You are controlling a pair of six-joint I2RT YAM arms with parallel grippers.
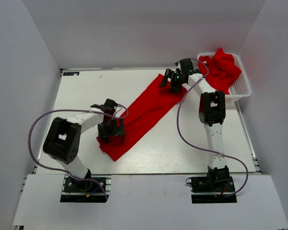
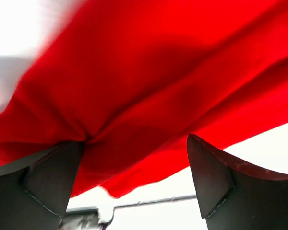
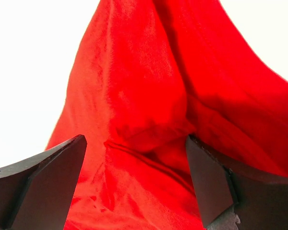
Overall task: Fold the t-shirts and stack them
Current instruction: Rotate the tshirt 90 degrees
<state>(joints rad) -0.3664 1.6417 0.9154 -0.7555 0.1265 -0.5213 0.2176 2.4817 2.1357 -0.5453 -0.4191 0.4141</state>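
A bright red t-shirt [image 1: 149,108] lies as a long strip running diagonally across the white surface [image 1: 86,91], from near left to far right. The left gripper [image 1: 110,133] sits on its near end, fingers [image 2: 48,182] apart with cloth bunched between them. The right gripper [image 1: 175,85] sits at the far end, fingers [image 3: 43,182] likewise apart over the cloth. More red t-shirts [image 1: 223,69] are heaped in a white mesh basket [image 1: 244,92] at the far right corner.
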